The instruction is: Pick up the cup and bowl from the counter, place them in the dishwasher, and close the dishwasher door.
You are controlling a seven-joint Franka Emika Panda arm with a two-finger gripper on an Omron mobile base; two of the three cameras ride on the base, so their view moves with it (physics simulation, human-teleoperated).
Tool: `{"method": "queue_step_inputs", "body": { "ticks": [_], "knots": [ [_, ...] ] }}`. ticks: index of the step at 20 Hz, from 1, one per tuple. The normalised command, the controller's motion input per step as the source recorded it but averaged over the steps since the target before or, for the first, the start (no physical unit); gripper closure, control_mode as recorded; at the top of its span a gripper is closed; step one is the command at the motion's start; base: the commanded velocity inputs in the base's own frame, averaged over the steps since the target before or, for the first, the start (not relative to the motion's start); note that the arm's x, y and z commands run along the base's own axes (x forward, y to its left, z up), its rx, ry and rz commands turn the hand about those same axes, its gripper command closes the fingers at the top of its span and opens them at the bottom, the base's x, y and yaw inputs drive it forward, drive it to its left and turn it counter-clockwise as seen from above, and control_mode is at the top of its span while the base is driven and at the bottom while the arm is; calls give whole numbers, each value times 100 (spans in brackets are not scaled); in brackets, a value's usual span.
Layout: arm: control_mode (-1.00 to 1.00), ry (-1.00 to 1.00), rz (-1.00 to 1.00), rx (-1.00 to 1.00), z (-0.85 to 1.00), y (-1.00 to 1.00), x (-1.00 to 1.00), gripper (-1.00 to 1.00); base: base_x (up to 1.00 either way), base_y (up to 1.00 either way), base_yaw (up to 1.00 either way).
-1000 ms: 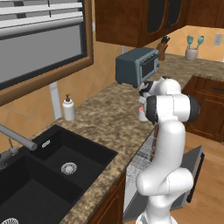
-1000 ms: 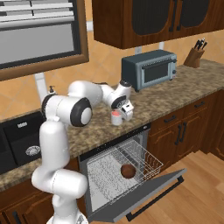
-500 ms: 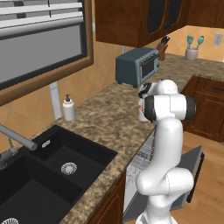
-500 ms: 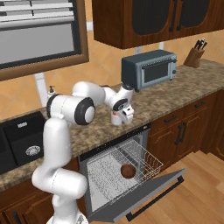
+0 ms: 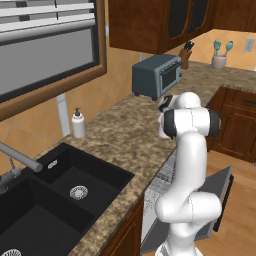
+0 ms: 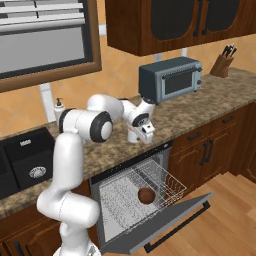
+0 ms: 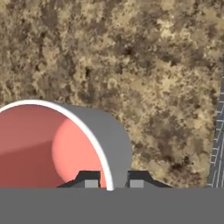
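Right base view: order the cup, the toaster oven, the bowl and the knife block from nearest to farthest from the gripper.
1. The cup, on the counter at the gripper, whose jaws straddle its rim.
2. The toaster oven, behind it by the wall.
3. The bowl, below in the dishwasher rack.
4. The knife block, far right.
The toaster oven is nearer than the bowl.
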Motion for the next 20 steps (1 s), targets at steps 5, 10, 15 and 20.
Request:
{"method": "queue_step_inputs", "body": {
  "ticks": [5,10,15,20],
  "knots": [
    [-100,0,-1,0,0,-2,-28,100,0,0,0],
    [-100,-20,-1,-1,-8,2,-100,100,0,0,0],
    [-100,-33,0,0,-2,5,-100,100,0,0,0],
    [-100,-13,1,0,-13,-21,-100,100,0,0,0]
  ]
}}
